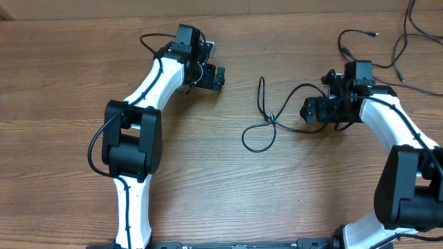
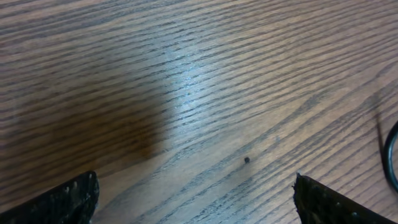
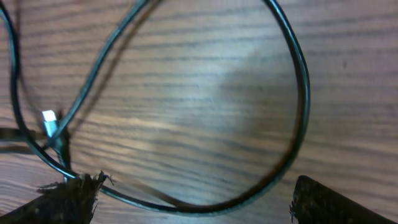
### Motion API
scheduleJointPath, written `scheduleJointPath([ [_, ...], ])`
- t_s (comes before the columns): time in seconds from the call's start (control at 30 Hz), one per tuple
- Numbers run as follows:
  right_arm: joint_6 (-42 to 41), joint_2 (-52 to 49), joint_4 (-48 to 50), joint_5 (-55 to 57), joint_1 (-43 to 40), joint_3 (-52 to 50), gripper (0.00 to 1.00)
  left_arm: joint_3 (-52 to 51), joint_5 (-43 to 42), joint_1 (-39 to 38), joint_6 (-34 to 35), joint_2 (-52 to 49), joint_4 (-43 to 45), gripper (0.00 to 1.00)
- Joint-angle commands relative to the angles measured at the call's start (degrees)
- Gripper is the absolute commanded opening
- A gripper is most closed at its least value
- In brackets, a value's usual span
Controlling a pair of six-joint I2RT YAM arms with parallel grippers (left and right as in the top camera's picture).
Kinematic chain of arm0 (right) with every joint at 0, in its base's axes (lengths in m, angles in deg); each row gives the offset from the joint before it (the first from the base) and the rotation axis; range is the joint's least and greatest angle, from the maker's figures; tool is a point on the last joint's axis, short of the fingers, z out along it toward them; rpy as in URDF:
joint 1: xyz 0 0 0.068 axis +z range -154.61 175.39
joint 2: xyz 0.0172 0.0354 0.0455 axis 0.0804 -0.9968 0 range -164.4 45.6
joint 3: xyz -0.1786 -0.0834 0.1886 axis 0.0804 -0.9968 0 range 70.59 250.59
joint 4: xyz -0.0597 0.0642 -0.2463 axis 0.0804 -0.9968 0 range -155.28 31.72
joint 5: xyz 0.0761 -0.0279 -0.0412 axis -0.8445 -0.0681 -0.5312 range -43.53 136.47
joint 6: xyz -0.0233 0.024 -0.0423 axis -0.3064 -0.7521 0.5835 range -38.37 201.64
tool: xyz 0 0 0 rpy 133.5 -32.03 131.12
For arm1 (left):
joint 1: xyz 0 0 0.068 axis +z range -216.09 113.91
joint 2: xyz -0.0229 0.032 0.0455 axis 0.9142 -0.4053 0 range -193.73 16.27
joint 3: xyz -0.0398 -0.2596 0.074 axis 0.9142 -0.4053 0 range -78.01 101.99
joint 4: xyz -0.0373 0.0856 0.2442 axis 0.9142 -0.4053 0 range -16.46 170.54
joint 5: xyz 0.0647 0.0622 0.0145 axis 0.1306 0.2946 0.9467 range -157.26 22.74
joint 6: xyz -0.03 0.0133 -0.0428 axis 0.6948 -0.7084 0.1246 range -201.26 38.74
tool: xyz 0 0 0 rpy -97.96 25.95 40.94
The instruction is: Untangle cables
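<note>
The left arm (image 1: 154, 83) and right arm (image 1: 391, 124) are white shells with blocky black joints (image 1: 131, 142) — black wires (image 1: 92, 142) run alongside. The fingers (image 2: 68, 199) are black and rough-edged.

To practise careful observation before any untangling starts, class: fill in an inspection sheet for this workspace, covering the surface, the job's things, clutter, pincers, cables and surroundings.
Surface: wooden table, bare grain, no spills seen.
Job's things: tangled cables lie mid-table, their loops crossing at one knot; a pale plug tip sits in the tangle.
Clutter: nothing seen.
Pincers: left pincer open over bare wood, holding nothing; right pincer open, just right of the tangle, with one loop lying beneath it.
Cables: loose cords lie apart at the far right edge; thicker arm wires run along the white arms.
Surroundings: nothing seen beyond the table.
</note>
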Motion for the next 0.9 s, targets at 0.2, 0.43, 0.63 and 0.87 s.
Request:
scheduleJointPath([
  [0.2, -0.24, -0.28, 4.63, 2.29, 0.24, -0.48, 1.0, 1.33, 0.83, -0.28, 0.96, 0.39, 0.07, 1.0],
  [0.43, 0.11, -1.03, 7.93, 12.37, 0.22, -1.73, 1.0, 1.33, 0.81, -0.28, 0.98, 0.39, 0.07, 1.0],
  [0.63, 3.23, -1.36, 8.59, 12.76, 0.24, -1.99, 1.0, 1.33, 0.83, -0.28, 0.96, 0.39, 0.04, 1.0],
  [0.87, 3.21, -4.72, 8.63, 12.79, 0.24, -2.01, 0.96, 1.33, 0.83, -0.28, 0.96, 0.39, 0.04, 1.0],
])
